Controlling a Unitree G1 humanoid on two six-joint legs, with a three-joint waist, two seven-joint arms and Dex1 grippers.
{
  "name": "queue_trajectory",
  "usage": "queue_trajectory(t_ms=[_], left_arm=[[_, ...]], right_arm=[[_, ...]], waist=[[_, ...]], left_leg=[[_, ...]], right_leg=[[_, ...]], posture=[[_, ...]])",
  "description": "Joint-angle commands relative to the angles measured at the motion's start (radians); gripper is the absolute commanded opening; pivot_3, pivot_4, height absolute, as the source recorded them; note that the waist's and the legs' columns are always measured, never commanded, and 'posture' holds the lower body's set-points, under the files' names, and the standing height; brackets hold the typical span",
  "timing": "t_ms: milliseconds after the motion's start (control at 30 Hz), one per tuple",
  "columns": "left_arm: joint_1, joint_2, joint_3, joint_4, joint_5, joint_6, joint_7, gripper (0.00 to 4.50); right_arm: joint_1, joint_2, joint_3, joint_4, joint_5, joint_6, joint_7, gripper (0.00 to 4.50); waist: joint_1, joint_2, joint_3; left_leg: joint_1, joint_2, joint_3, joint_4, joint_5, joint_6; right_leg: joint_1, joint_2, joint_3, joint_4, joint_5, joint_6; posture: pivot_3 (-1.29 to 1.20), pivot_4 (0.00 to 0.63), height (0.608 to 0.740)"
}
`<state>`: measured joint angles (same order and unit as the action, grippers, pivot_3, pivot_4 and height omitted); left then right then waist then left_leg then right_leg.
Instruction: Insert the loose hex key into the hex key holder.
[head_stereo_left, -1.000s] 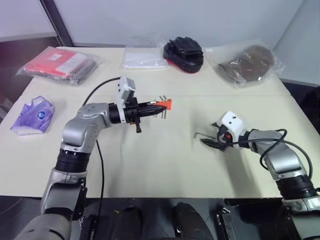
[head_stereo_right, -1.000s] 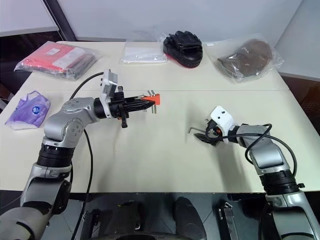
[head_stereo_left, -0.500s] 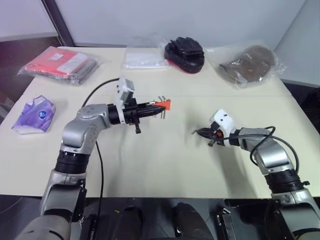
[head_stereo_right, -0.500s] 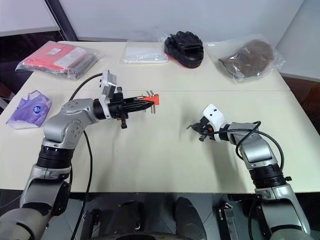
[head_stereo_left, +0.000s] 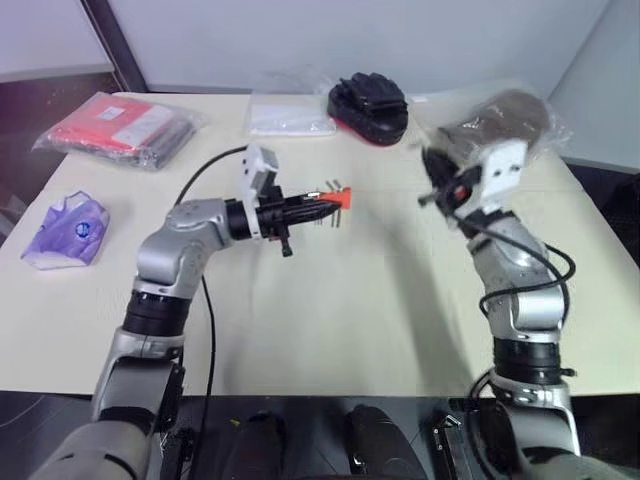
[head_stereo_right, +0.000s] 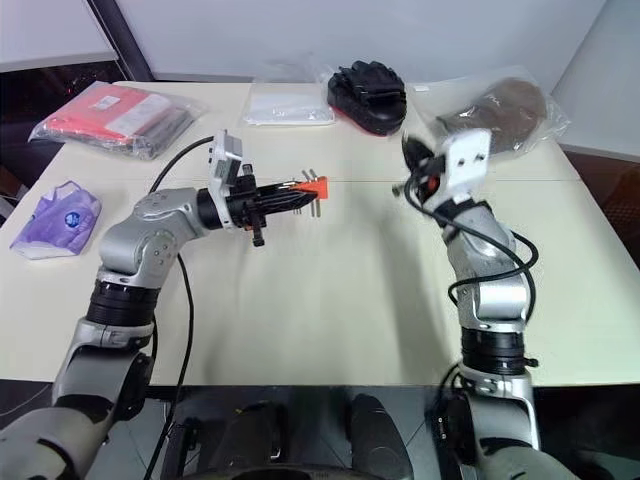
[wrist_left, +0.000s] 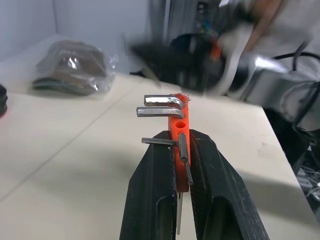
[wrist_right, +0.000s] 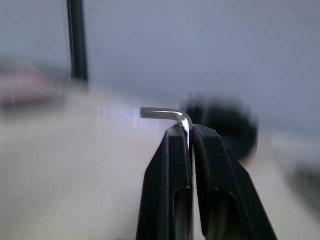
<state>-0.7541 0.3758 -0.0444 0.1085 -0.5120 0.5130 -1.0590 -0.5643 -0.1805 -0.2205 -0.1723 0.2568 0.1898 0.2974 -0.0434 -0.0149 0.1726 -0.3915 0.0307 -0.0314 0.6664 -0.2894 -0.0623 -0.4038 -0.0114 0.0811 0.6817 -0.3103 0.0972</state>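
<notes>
The right end effector (wrist_right: 186, 134) is now clamped on the loose hex key (wrist_right: 167, 114) and has carried it up off the bench (head_stereo_left: 330, 300) — a second ago it was down at the surface with the key lying beside its fingertips, to the right of the holder. In the right wrist view the long leg is pinched between the two black fingers, with the short bent leg sticking out sideways above the tips.

The left end effector (wrist_left: 181, 150) stays shut on the orange-red hex key holder (wrist_left: 179, 125), held in the air above the bench and pointing toward the right arm. It has barely shifted. Several keys already stand out of the holder, and round empty sockets show on its face.

So the pickup looks finished, and what remains is the joining. The raised key is now to the right of the holder and a little above it, well apart. I judge the next move needs the key's free end lined up with an empty socket — a fine alignment, given how thin the rod is.
</notes>
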Motion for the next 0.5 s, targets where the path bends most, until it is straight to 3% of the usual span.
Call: queue_trajectory(t_ms=[33,267,500], left_arm=[[-0.054,-0.024,-0.002,0.02,0.004,-0.031,-0.003,0.0],[-0.114,-0.055,-0.003,0.094,0.015,-0.056,-0.013,0.0],[-0.135,-0.063,0.0,0.121,0.024,-0.068,-0.019,0.0]], right_arm=[[-0.059,0.109,-0.008,-0.061,0.06,-0.122,-0.085,0.04],[-0.049,0.257,0.082,0.005,0.089,-0.247,-0.079,0.04],[-0.011,0.3,0.174,0.045,0.067,-0.326,-0.039,0.04]], waist=[[0.0,0.0,0.0],[-0.001,0.0,0.0],[-0.002,0.0,0.0]], left_leg=[[0.0,0.0,0.0,0.0,0.0,0.0],[0.0,0.0,0.0,0.0,0.0,0.0],[0.0,0.0,0.0,-0.001,0.0,0.0]], right_leg=[[0.0,0.0,0.0,0.0,0.0,0.0],[0.0,-0.001,0.0,0.0,0.0,0.0],[-0.001,0.0,0.0,0.0,0.0,0.0]], posture=[[0.0,0.15,0.74],[0.0,0.15,0.74],[0.0,0.15,0.74]])
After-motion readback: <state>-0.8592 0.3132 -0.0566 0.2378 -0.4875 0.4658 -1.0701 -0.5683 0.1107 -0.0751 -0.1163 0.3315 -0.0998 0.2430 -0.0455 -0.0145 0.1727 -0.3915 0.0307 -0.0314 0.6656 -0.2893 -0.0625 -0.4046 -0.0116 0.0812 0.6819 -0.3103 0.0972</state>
